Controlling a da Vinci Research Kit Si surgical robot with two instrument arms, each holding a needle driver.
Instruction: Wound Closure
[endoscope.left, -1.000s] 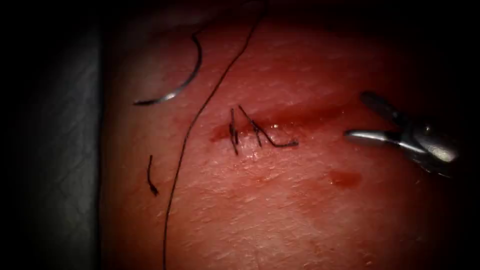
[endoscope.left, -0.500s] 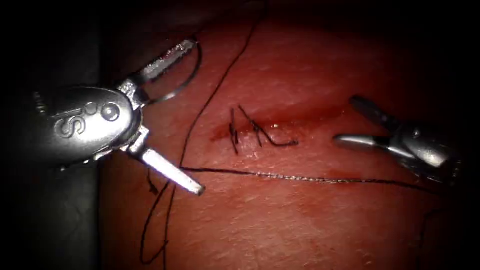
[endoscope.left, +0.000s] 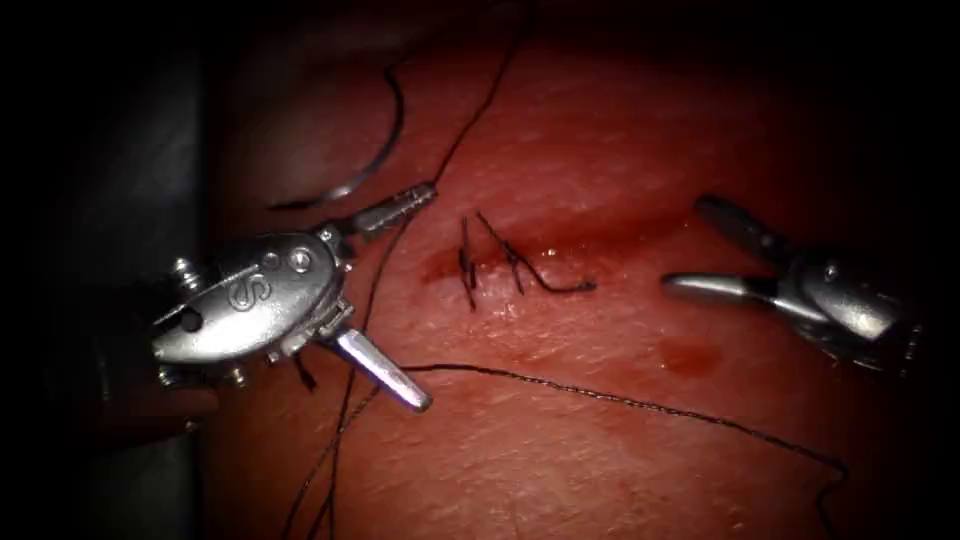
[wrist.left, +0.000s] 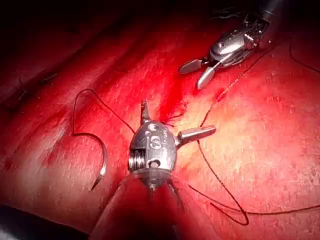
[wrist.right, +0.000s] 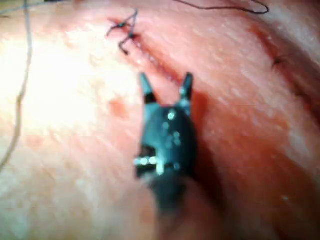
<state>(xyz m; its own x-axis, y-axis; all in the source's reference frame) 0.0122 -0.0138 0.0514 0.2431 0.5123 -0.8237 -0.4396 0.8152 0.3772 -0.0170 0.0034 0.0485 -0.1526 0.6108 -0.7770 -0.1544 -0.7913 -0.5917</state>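
Cut (endoscope.left: 560, 240) in the tissue (endoscope.left: 560, 440) carries knotted stitches (endoscope.left: 500, 262) at its left end; the stretch rightward lies unclosed. Needle (endoscope.left: 375, 150) rests free on the tissue, up-left of the cut, thread (endoscope.left: 620, 400) trailing below. Left claw (endoscope.left: 425, 295) and right claw (endoscope.left: 695, 245) both gape wide, empty; thread ends run into shadow.

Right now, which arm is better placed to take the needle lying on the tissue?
Probably the left tool: open and empty, beside the needle lying free left of the cut. The right tool, open too, is across it.
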